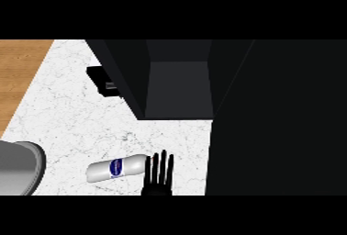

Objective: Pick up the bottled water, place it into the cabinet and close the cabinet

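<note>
The bottled water (116,169), white with a blue label, lies on its side on the white marble counter (75,114) near the front. My left hand (159,180) comes in from the lower edge just right of the bottle's cap end, fingers straight and pointing away from me, open and holding nothing. It stands close beside the bottle; I cannot tell whether they touch. The dark cabinet (177,87) stands open behind, its grey inside floor showing. Its door (278,119) is a large dark panel swung out to the right. My right hand does not show.
A grey metal round vessel (17,167) sits at the counter's left front edge. A small black object (103,81) sticks out beside the cabinet's left wall. Wooden floor (20,69) lies beyond the counter's left edge.
</note>
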Robot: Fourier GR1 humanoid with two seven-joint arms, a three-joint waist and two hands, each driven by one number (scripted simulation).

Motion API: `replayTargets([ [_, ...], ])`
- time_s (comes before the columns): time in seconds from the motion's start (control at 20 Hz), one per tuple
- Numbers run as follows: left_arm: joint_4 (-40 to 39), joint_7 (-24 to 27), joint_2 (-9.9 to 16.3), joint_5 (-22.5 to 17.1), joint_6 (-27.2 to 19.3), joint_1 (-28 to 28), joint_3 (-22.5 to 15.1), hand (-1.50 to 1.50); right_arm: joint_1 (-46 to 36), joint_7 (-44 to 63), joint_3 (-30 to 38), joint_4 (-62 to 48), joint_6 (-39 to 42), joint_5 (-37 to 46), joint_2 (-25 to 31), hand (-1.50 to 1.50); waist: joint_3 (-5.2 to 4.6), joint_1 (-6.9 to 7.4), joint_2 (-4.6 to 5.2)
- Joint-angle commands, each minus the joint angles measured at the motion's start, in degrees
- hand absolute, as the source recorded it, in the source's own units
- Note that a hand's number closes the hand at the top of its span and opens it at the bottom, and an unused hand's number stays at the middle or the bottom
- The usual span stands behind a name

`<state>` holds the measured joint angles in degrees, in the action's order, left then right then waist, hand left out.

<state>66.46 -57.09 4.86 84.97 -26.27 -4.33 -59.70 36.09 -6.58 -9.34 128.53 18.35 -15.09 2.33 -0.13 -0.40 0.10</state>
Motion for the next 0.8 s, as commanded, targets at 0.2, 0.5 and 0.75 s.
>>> replayTargets([
  [0.2, 6.16, 2.9, 6.7, -3.34, -1.29, -3.08, 9.76, -1.5, 2.04, -2.91, 1.98, -1.81, 2.36, -1.23, 1.05, -1.5, 0.15, -0.09, -0.23],
  [0.5, 10.31, 6.52, 11.89, -8.1, -3.14, -0.37, 13.89, -1.5, 2.9, -3.13, 0.36, -2.14, 2.86, -0.53, 0.64, -1.5, 0.13, 0.06, -0.18],
  [0.75, 16.42, 10.41, 14.39, -12.39, -1.36, 0.5, 18.27, -1.5, 0.25, 1.48, 1.27, 0.94, 0.62, -2.94, 0.68, -1.5, 0.12, 0.24, -0.13],
])
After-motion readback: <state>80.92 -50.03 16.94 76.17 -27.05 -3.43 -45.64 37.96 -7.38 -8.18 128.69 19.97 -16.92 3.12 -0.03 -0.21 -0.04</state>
